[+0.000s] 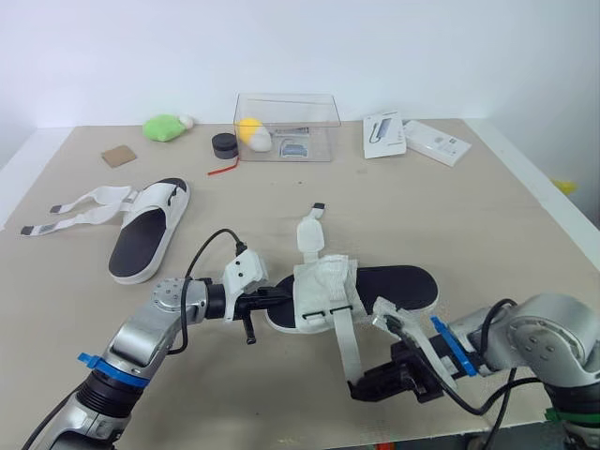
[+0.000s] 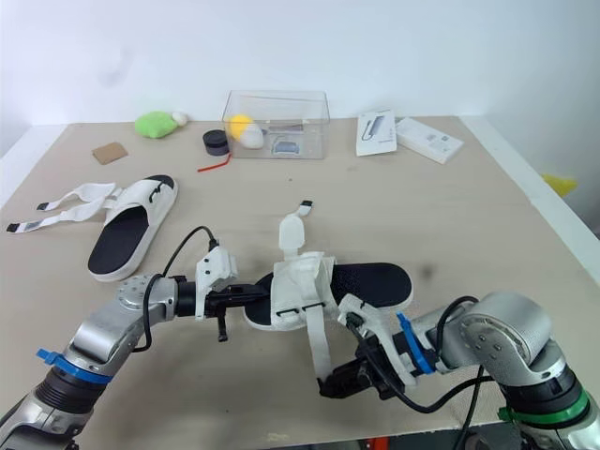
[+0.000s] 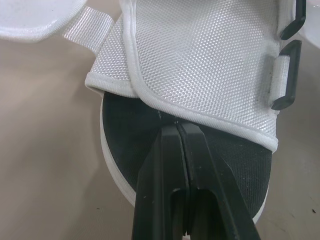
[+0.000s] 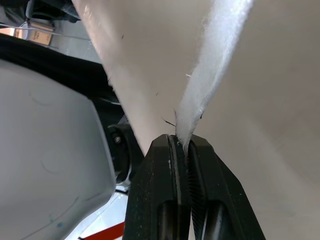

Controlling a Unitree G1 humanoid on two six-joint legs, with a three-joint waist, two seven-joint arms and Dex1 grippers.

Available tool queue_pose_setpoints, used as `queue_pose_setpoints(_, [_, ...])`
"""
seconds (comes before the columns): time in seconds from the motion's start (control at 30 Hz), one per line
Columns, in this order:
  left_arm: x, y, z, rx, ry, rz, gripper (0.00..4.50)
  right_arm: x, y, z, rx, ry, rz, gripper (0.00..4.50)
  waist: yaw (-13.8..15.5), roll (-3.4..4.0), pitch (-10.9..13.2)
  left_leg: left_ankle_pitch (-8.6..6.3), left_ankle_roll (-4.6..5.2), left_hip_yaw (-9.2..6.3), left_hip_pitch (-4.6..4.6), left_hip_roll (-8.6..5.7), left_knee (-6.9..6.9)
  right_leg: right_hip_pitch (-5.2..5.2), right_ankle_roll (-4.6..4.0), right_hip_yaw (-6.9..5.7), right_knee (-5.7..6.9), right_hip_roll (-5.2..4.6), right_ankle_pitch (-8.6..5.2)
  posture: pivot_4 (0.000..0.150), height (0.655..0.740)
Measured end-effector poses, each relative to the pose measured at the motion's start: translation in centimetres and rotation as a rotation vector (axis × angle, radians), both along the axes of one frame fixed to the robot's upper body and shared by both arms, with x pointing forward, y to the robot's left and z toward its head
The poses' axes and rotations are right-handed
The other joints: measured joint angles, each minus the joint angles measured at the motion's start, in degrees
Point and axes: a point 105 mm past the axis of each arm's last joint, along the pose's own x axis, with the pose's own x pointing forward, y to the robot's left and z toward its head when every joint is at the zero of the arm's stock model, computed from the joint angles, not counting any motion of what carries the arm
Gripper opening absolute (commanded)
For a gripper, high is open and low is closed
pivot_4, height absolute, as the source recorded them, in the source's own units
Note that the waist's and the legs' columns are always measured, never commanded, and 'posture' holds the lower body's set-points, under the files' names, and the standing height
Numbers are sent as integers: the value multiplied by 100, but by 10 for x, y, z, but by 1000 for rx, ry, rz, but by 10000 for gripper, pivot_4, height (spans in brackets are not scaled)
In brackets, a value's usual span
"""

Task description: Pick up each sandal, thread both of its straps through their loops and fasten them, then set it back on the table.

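Observation:
A white sandal with a black insole [image 1: 398, 284] lies in the middle of the table, toe to the left. My left gripper [image 1: 281, 301] is shut with its tips at the edge of the woven white upper [image 3: 210, 55], above the insole. One long strap [image 1: 345, 342] runs from the upper toward the front edge, and my right gripper [image 1: 360, 389] is shut on its end [image 4: 210, 70]. The other strap [image 1: 309, 232] points away, loose. The second sandal [image 1: 145, 230] lies at the left, its two straps [image 1: 80, 208] spread out unfastened.
A clear plastic box [image 1: 286, 127] stands at the back, with a black cap [image 1: 224, 145] and a green object [image 1: 164, 127] to its left. Two white packages [image 1: 384, 134] [image 1: 436, 142] lie at the back right. The table's front edge runs just below my right gripper.

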Motion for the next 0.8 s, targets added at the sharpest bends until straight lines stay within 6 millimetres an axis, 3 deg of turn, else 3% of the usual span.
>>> queue_pose_setpoints(0.27, [-1,0,-1,-2,3,-4,0,-10,-8,-7,-40,-36,30,1171,0,-1,-1,-1,0,0,-1,-1,-2,-1,-10,-2,-1,-1,-9,1500,7400])
queue_pose_setpoints(0.33, [-1,0,0,-2,2,-5,0,-3,-5,-10,-10,-184,45,1171,1,-1,-1,-1,-1,0,-2,-1,-3,-2,-9,-4,-2,0,-10,1500,7400])
queue_pose_setpoints(0.43, [-1,0,0,-2,2,-4,0,7,-6,-7,20,-381,100,10890,1,0,-1,-1,-2,3,-1,-5,-1,-2,-7,-2,-2,-4,-10,1500,7400])
queue_pose_setpoints(0.5, [-1,-1,0,-2,2,-5,0,3,-13,-5,18,-435,174,21130,1,-1,-1,-1,-2,4,0,-4,1,0,-7,-2,-3,-6,-10,1500,7400])
queue_pose_setpoints(0.53, [-1,-1,0,-3,2,-6,0,0,-17,-7,9,-466,211,23127,2,-1,-1,-2,-2,3,0,-5,0,1,-8,-3,-3,-6,-13,1500,7400])
queue_pose_setpoints(0.57, [-1,-1,-1,-3,3,-6,0,-1,-20,-8,4,-512,247,29959,3,-3,-2,-2,-3,3,0,-5,-1,1,-10,-4,-3,-6,-15,1500,7400])
queue_pose_setpoints(0.67, [-2,-1,-1,-3,6,-6,0,7,-28,-7,13,-736,342,42762,5,-5,-3,-3,-5,3,2,-7,1,2,-10,-6,-3,-4,-16,1500,7400])
queue_pose_setpoints(0.7, [-2,-1,-1,-4,7,-6,0,12,-34,-5,18,-830,375,44793,6,-5,-3,-3,-5,4,3,-9,1,4,-10,-5,-3,-4,-16,1500,7400])
queue_pose_setpoints(0.77, [-3,-1,-2,-4,9,-5,0,20,-51,-2,2,-1066,514,44793,0,-6,-3,-3,-5,13,13,-11,2,11,-9,-1,-4,-5,-15,1500,7400])
queue_pose_setpoints(0.8, [-3,-1,-2,-4,9,-4,0,21,-54,-2,-3,-1100,543,44793,-2,-5,-3,-3,-5,16,17,-13,1,11,-9,1,-4,-5,-15,1500,7400])
